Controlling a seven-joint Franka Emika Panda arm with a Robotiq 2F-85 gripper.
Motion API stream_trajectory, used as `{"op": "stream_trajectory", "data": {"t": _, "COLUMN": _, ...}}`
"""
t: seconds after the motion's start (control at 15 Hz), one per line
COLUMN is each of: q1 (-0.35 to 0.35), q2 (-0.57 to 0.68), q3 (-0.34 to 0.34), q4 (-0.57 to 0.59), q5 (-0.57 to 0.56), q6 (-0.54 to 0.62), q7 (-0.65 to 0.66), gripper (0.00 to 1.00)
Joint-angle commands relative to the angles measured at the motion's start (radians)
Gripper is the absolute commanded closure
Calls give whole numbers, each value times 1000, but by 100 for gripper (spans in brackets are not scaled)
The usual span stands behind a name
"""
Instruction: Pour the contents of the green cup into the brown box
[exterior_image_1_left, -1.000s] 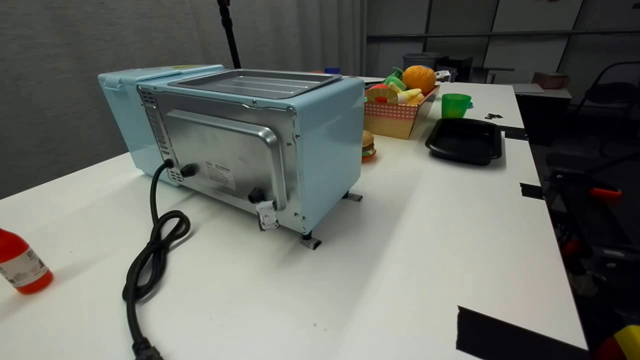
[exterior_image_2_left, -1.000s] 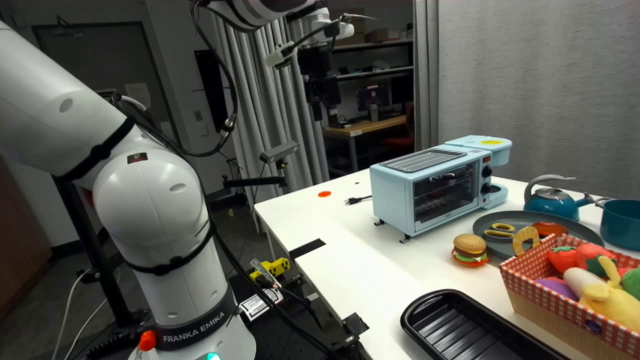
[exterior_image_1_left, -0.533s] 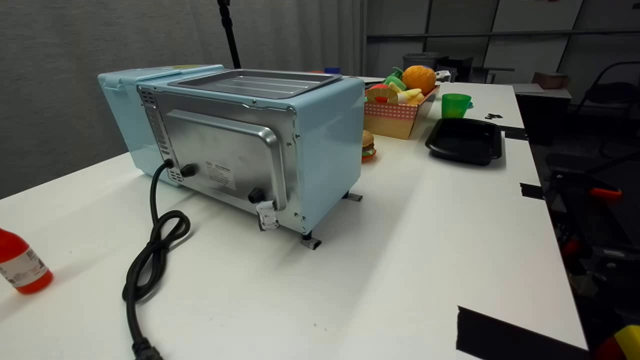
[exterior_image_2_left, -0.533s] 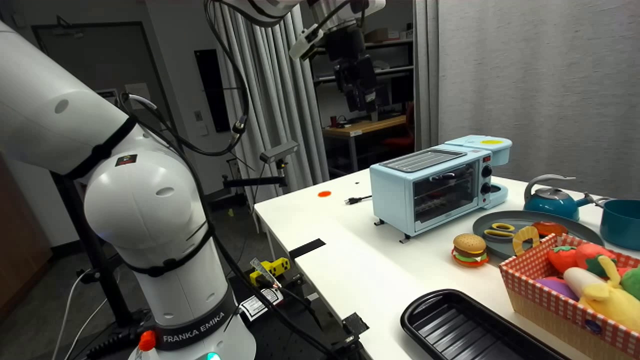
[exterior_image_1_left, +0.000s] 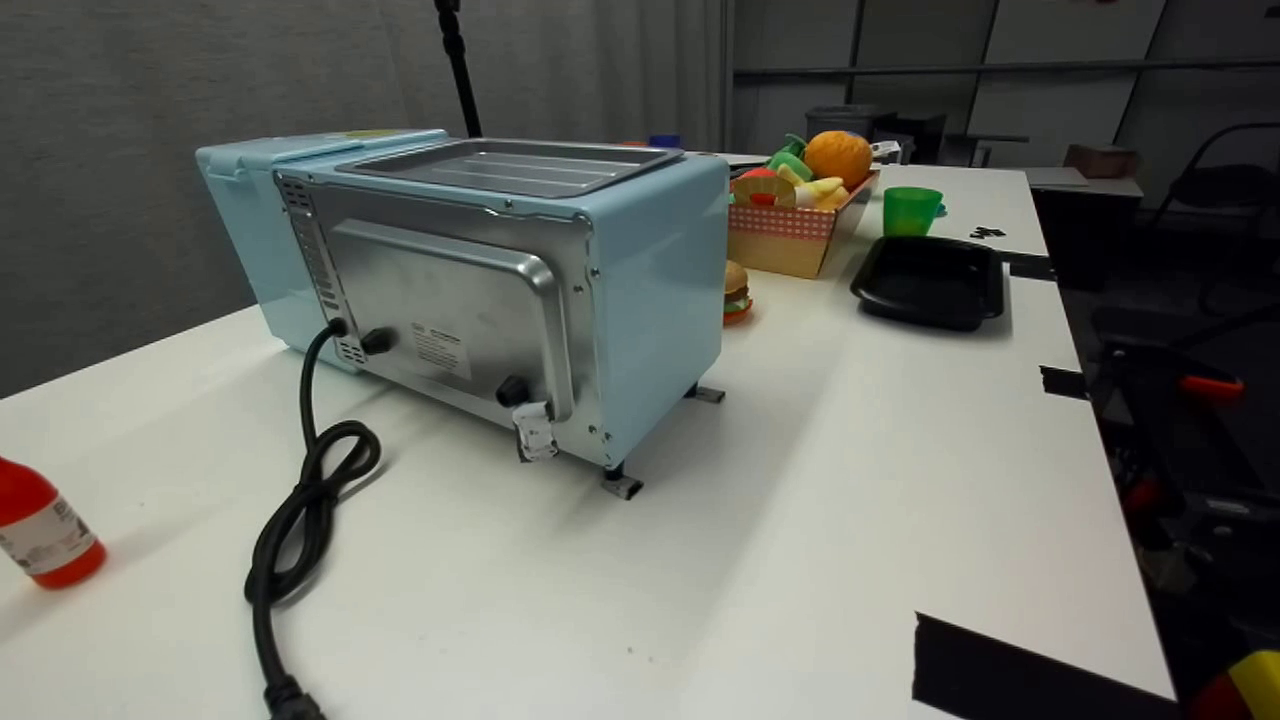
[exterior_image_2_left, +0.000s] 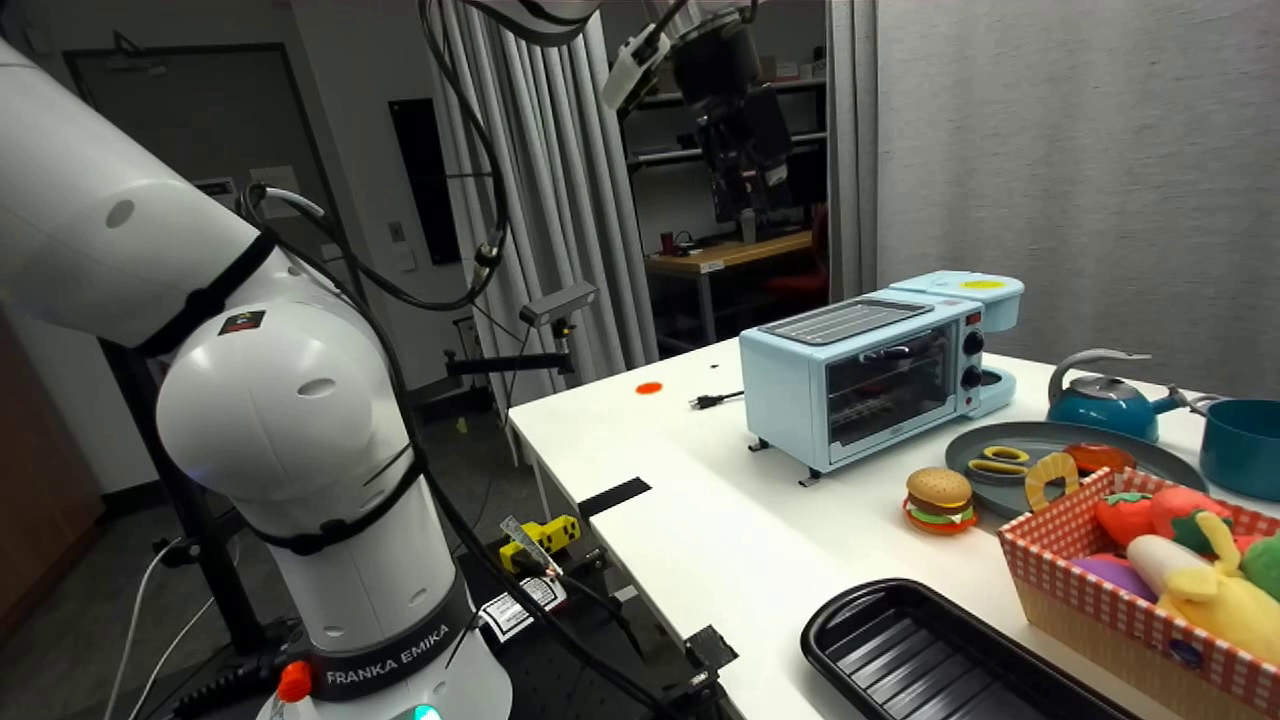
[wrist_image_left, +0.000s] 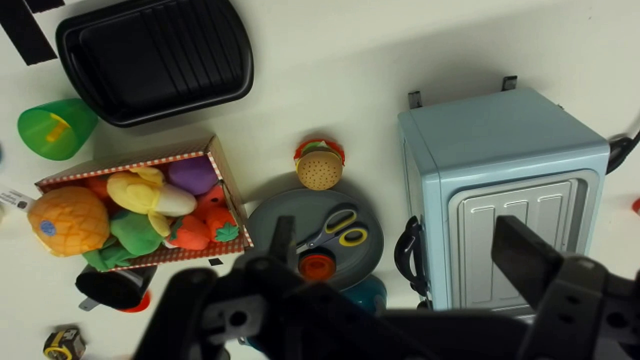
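The green cup (exterior_image_1_left: 909, 212) stands upright on the table in an exterior view. In the wrist view the green cup (wrist_image_left: 75, 120) shows at the left edge, with a yellow item inside. It is out of view in an exterior view. The brown box (exterior_image_1_left: 775, 250) holds soft toy fruit and has a red checked rim. It also shows in an exterior view (exterior_image_2_left: 1110, 625) and beside the cup in the wrist view (wrist_image_left: 227, 172). My gripper (wrist_image_left: 395, 222) is open and empty, high above the table. It also shows in an exterior view (exterior_image_2_left: 745, 200).
The light blue toaster oven (exterior_image_2_left: 790, 395) stands under the gripper's right finger in the wrist view. The black tray (wrist_image_left: 160, 55) touches or nearly touches the cup. A toy burger (wrist_image_left: 320, 167), a grey plate (wrist_image_left: 280, 210) with scissors, and a teal kettle (exterior_image_2_left: 1105, 405) are nearby.
In an exterior view my gripper has moved right and tilted, and the arm has shifted with it. The cup, box and other objects have not moved.
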Motion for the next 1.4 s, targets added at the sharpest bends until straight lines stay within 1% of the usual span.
{"op": "stream_trajectory", "data": {"t": 0.0, "q1": -1, "q2": 0, "q3": 1, "q4": 2, "q5": 1, "q6": -2, "q7": -1, "gripper": 0}}
{"op": "stream_trajectory", "data": {"t": 0.27, "q1": -2, "q2": 1, "q3": 3, "q4": -4, "q5": -2, "q6": 10, "q7": 3, "gripper": 0}}
{"op": "stream_trajectory", "data": {"t": 0.4, "q1": -20, "q2": 20, "q3": -1, "q4": -8, "q5": -16, "q6": 24, "q7": 16, "gripper": 0}}
{"op": "stream_trajectory", "data": {"t": 0.6, "q1": -74, "q2": 64, "q3": -21, "q4": -6, "q5": -59, "q6": 61, "q7": 29, "gripper": 0}}
{"op": "stream_trajectory", "data": {"t": 1.0, "q1": -194, "q2": 184, "q3": -81, "q4": 14, "q5": -187, "q6": 182, "q7": 61, "gripper": 0}}
{"op": "stream_trajectory", "data": {"t": 1.33, "q1": -257, "q2": 254, "q3": -126, "q4": 10, "q5": -288, "q6": 231, "q7": 93, "gripper": 0}}
